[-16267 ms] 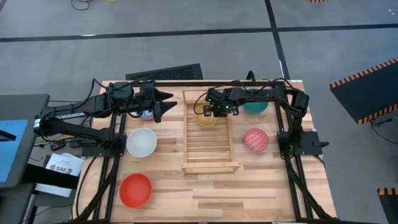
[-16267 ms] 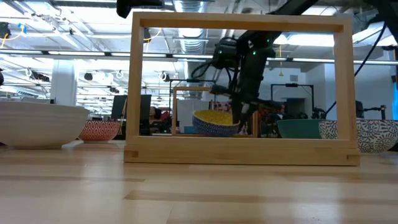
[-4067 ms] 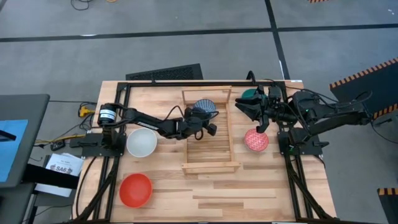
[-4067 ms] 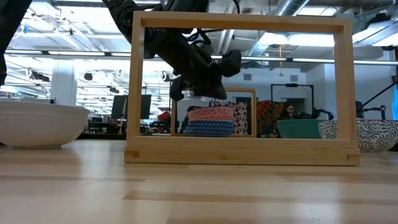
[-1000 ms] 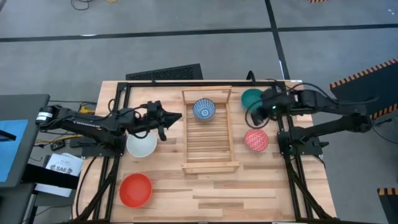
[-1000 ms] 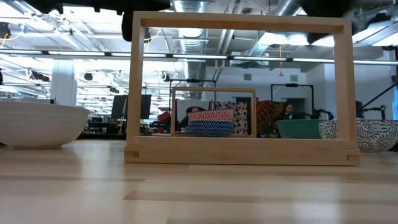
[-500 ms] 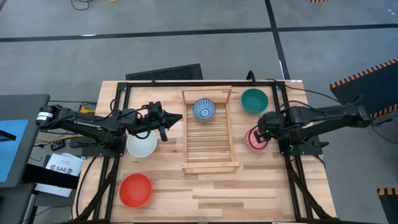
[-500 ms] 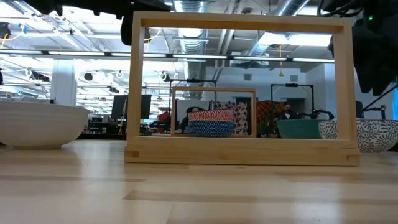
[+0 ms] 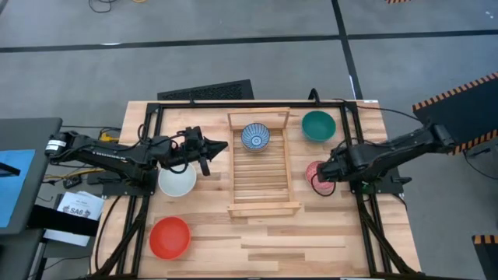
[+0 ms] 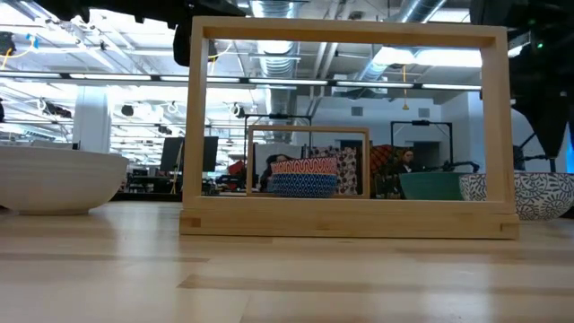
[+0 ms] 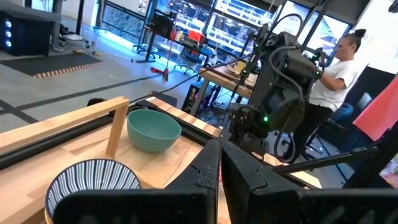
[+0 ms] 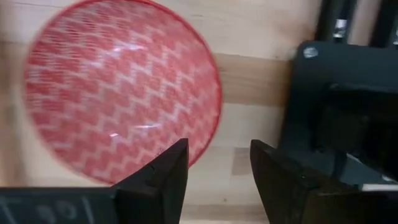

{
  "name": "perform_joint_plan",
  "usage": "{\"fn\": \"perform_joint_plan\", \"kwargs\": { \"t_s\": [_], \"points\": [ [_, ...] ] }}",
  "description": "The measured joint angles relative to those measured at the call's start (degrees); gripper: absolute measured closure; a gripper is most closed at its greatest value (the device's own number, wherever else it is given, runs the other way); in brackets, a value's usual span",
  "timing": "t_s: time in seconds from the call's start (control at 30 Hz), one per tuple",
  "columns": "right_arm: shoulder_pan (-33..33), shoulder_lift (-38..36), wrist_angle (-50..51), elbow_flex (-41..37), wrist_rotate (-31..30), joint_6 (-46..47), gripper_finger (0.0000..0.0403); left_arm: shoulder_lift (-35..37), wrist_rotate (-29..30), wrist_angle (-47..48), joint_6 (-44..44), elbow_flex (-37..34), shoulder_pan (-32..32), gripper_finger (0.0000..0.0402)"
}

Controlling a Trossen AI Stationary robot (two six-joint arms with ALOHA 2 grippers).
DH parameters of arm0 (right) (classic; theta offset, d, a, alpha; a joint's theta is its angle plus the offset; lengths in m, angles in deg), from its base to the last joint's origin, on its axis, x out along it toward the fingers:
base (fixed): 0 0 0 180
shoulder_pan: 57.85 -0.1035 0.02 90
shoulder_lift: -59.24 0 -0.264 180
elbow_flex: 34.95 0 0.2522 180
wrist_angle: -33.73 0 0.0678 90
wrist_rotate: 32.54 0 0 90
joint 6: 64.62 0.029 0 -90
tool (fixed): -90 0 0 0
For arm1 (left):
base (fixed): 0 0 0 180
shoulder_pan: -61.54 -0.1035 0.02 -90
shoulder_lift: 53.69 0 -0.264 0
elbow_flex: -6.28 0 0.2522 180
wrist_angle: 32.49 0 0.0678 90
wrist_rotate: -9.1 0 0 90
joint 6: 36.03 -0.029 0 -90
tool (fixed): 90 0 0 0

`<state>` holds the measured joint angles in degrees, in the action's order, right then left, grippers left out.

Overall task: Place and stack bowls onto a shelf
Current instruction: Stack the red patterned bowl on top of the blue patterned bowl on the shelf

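While the blue-patterned bowl (image 9: 255,137) sits at the far end of the shelf (image 9: 262,194), between the slatted rack's side rails, the low view shows it resting on top of another bowl whose outside is blue. The pink speckled bowl (image 9: 314,173) lies on the tabletop (image 9: 311,241) just right of the shelf, and the right gripper (image 9: 320,176) hangs directly over it; in the right wrist view its 2 fingers (image 12: 163,177) are spread apart with the bowl's rim between them, and whether they touch the bowl cannot be told. The teal green bowl (image 9: 318,125) stands at the far right of the table, near the shelf's far end. On the left side, the white bowl (image 9: 177,180) sits close to the shelf, with the red bowl (image 9: 170,237) nearer the front edge. The left gripper (image 9: 221,145) hovers above the table between the white bowl and the shelf, its tip pointing toward the rack, its fingers pressed together and empty. In the left wrist view a person (image 11: 334,68) in a white shirt stands beyond the table.
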<state>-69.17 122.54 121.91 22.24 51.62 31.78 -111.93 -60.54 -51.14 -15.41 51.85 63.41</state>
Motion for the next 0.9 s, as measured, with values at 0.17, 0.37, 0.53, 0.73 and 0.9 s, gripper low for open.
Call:
{"fn": "perform_joint_plan", "kwargs": {
  "t_s": [0.17,0.37,0.53,0.73,0.9],
  "points": [
    [-1.7,4.3,-2.5,0.0,-0.1,2.6,0.0215,0.0,0.0,0.0,-0.2,0.0,0.0,0.0401],
    [-2.6,8.6,-2.9,0.0,-0.2,4.8,0.0218,0.0,-0.6,0.0,0.1,0.0,0.0,0.0401],
    [-2.6,10.3,-3.0,0.0,-0.9,7.3,0.0218,0.0,-1.1,0.0,0.1,0.0,0.0,0.0401],
    [-2.6,11.0,-3.0,-0.5,-2.2,11.3,0.0218,0.0,-2.2,0.0,0.8,0.0,0.0,0.0401],
    [-2.4,10.7,-7.1,-3.7,-3.0,13.7,0.0218,0.0,-2.2,0.5,2.6,0.0,0.0,0.0401]
  ]
}}
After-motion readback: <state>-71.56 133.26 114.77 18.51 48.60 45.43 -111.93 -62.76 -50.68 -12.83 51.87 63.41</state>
